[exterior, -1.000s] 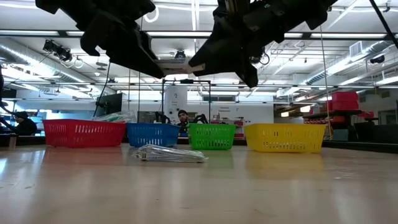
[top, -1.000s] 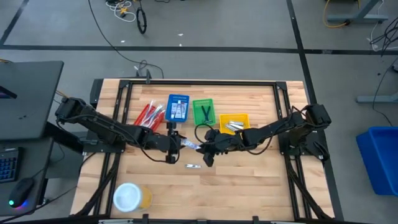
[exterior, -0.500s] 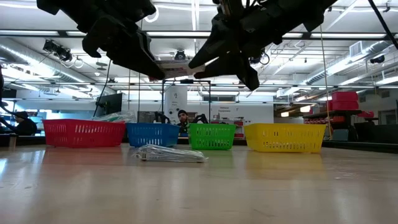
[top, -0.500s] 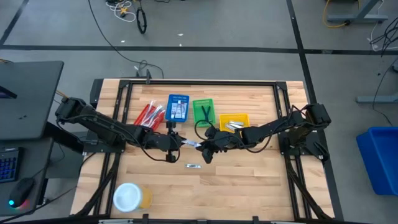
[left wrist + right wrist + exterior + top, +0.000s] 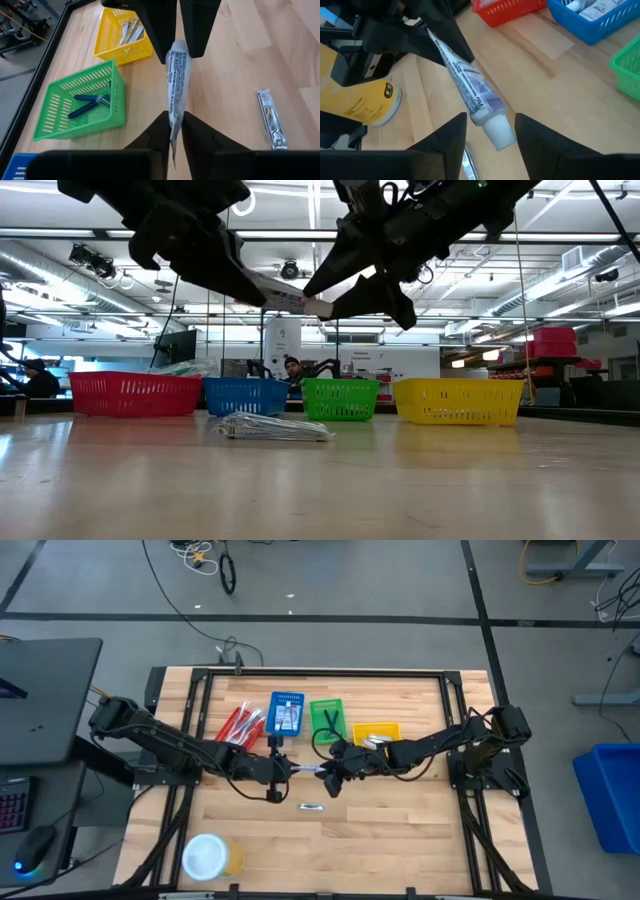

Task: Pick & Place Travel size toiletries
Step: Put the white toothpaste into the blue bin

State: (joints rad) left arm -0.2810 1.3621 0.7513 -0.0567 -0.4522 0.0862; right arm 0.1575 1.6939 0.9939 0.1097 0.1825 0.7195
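A small white and blue toothpaste tube point(image 5: 308, 771) hangs in the air above the table's middle, between my two grippers. My left gripper point(image 5: 291, 770) is shut on it from the left. My right gripper point(image 5: 490, 145) is open, its fingers standing on either side of the tube's white cap point(image 5: 499, 133) without touching it. A silvery packaged item point(image 5: 311, 807) lies flat on the wood nearer the front edge, also seen in the left wrist view point(image 5: 270, 120). My left gripper pinches the tube's flat crimped end point(image 5: 173, 126) between its two fingers. The fingers come slanting down from the table's left and lie along the tube. The tube sticks out past the fingertips toward the right arm, cap end foremost, lifted clear of the table.
Four small bins stand in a row at the back: red point(image 5: 240, 723), blue point(image 5: 287, 712), green point(image 5: 328, 718) and yellow point(image 5: 377, 735), each with items inside. A white-lidded yellow jar point(image 5: 210, 857) stands near the front left corner. Bare wood lies to the front right.
My left gripper has shut on the tube's flat end and taken hold. My right gripper has opened and let go of the cap end. The tube has stayed in the air between the two grippers.
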